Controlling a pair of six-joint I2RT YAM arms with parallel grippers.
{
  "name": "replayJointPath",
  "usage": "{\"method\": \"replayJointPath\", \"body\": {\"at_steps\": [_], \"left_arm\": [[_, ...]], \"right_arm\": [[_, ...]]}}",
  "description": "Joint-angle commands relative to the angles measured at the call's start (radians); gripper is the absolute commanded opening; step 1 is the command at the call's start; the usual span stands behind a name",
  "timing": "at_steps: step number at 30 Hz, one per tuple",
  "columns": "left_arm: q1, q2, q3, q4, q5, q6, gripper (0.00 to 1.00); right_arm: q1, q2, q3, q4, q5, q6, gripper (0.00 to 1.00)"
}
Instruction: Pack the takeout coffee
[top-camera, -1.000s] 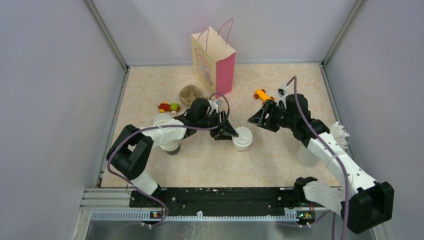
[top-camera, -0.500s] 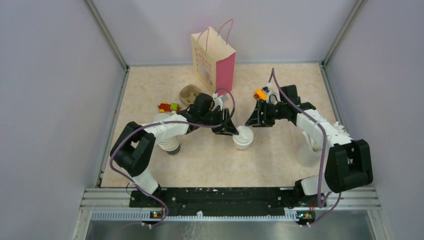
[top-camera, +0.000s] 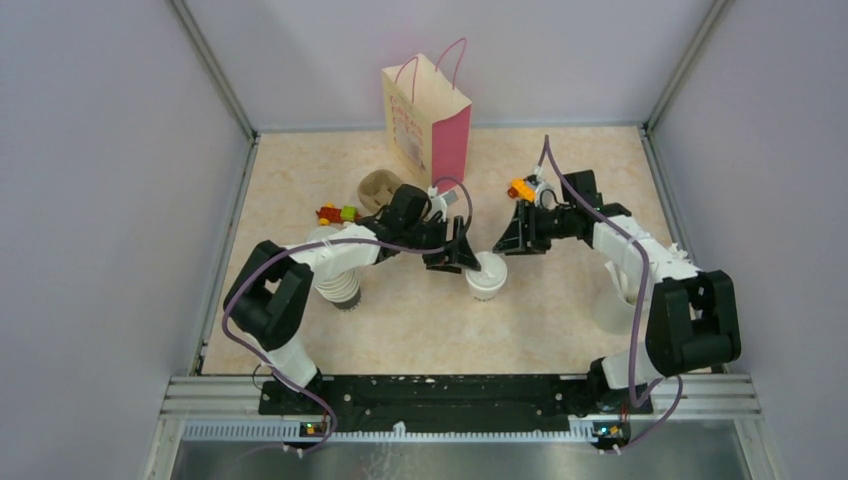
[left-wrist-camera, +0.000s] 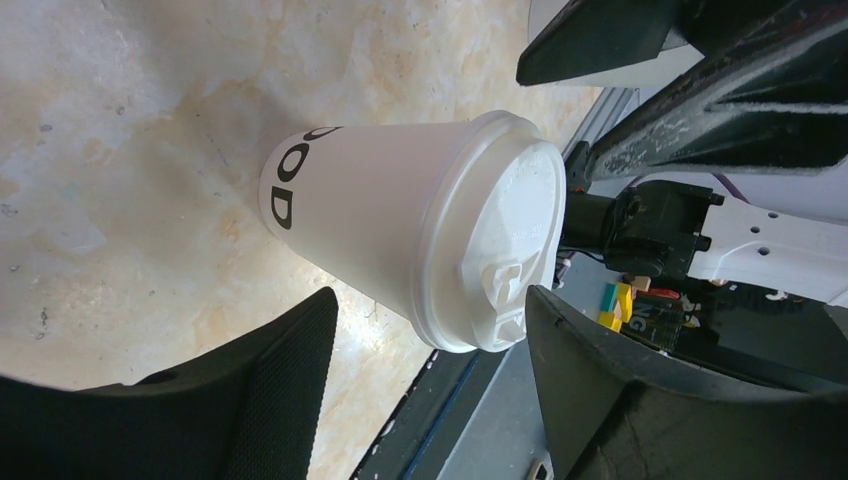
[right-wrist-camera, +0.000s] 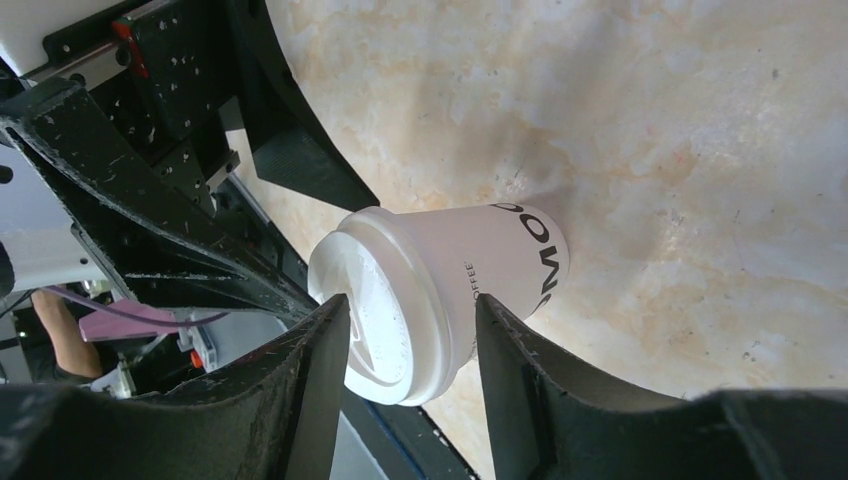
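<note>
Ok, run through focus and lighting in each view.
Top view: even, soft light, sharp throughout, no hard shadows or glare on the cup. Left wrist: cup sharp, lettering readable, left fingers dark and softer. Right wrist: much the same, cup crisp, right fingers softer.

Pink paper bag (top-camera: 428, 120), toy bricks (top-camera: 338, 213)

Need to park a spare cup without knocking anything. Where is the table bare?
Bare: the near strip between the small white lidded paper cup and the black base rail, and the back corners beside the pink-and-cream paper bag. Crowded: mid-table, where the left gripper and right gripper flank that cup.
</note>
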Motion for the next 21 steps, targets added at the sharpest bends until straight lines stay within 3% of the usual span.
{"method": "replayJointPath", "body": {"at_steps": [1,15,21], "left_arm": [[-0.002,-0.044,-0.025,0.026,0.034,-0.017,0.73],[-0.002,-0.037,-0.078,0.056,0.028,-0.034,0.63],[-0.003,-0.016,-0.058,0.061,0.026,-0.037,0.63]], "right_arm": [[-0.025,0.009,0.011,0.030,-0.040,-0.031,0.48],[-0.040,0.082,-0.030,0.111,-0.107,-0.013,0.42],[-0.043,0.078,-0.019,0.114,-0.127,-0.012,0.45]]}}
